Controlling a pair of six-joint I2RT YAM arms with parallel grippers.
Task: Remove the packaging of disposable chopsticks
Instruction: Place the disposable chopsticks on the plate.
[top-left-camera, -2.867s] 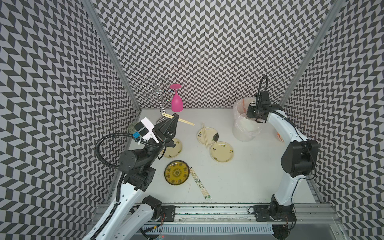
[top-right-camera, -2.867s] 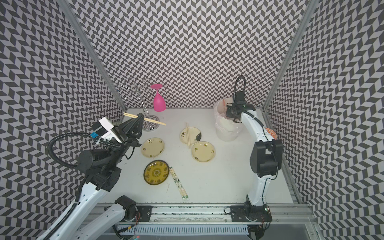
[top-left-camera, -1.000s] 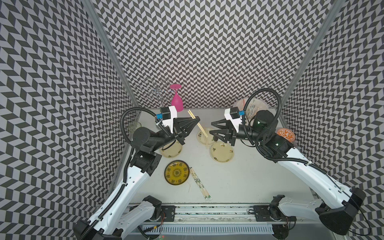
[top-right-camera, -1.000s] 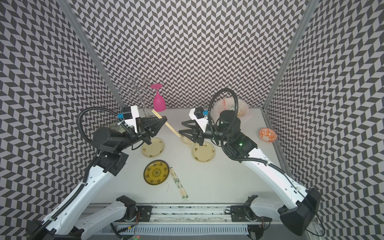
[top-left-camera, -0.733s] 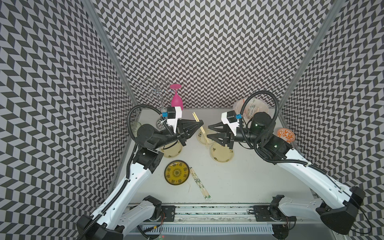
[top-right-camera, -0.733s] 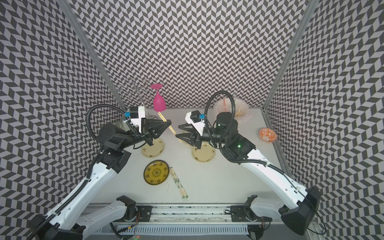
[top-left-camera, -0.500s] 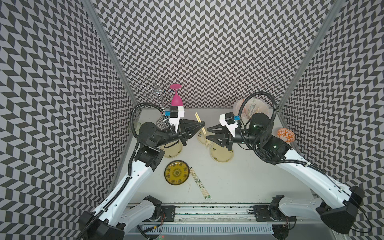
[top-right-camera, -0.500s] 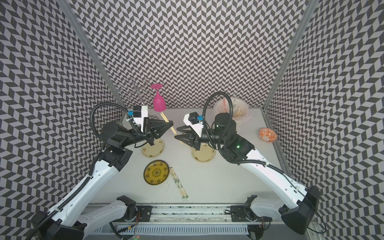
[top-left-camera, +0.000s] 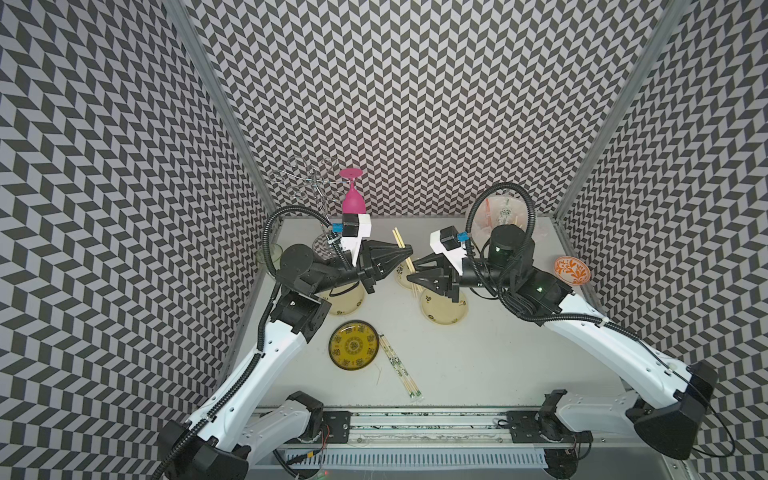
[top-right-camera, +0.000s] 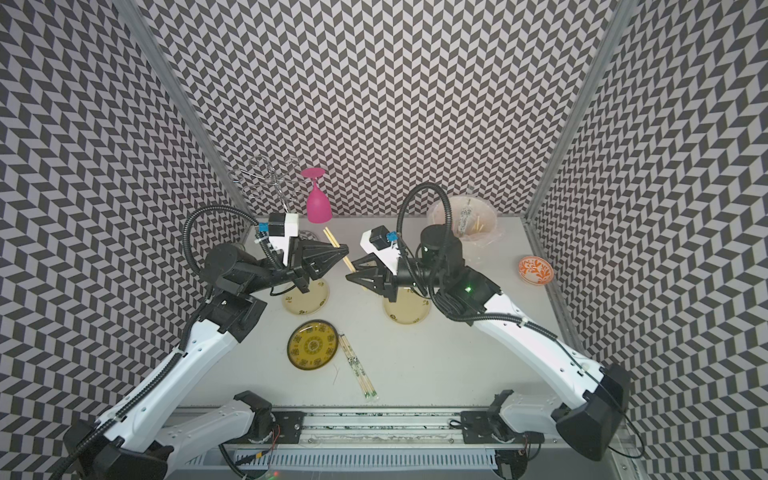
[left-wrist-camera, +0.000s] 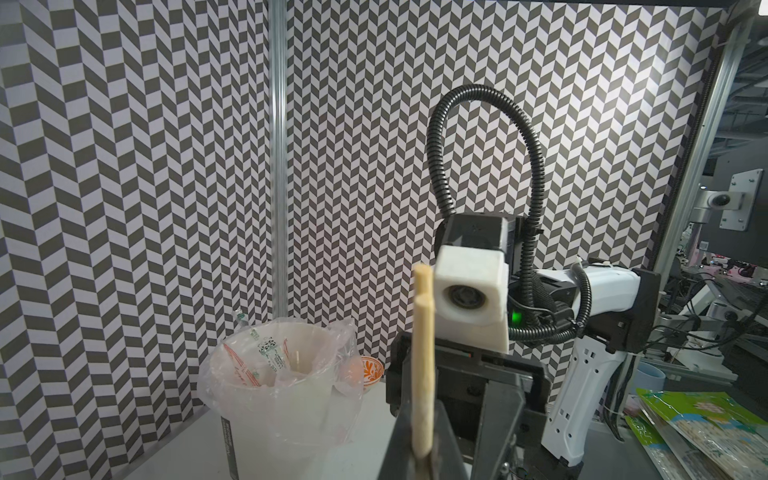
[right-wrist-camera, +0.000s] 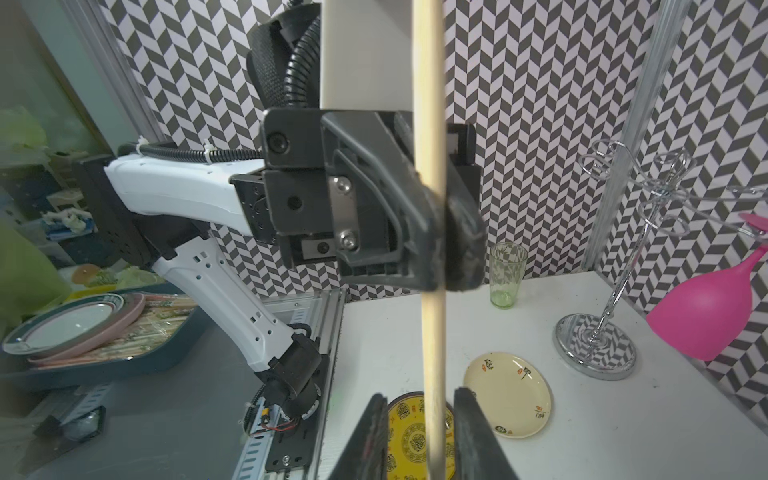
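Holding the pair of thin pale bamboo chopsticks (top-left-camera: 398, 237) raised above the far middle of the white table (top-left-camera: 478, 353) in the clamped left gripper (top-left-camera: 408, 251), centre the right gripper (top-left-camera: 412, 271), jaws parted around their near end, and close squarely on both sticks before releasing.

right wrist: chopsticks (right-wrist-camera: 432, 332) ran out of frame at both ends; glass (right-wrist-camera: 715, 316) was cut by the edge | left wrist: chopsticks' lower end was hidden in left gripper (left-wrist-camera: 424, 451); bin (left-wrist-camera: 270, 419) contents were blurred behind plastic | both top views: sleeve (top-left-camera: 400, 368) print was too small to read
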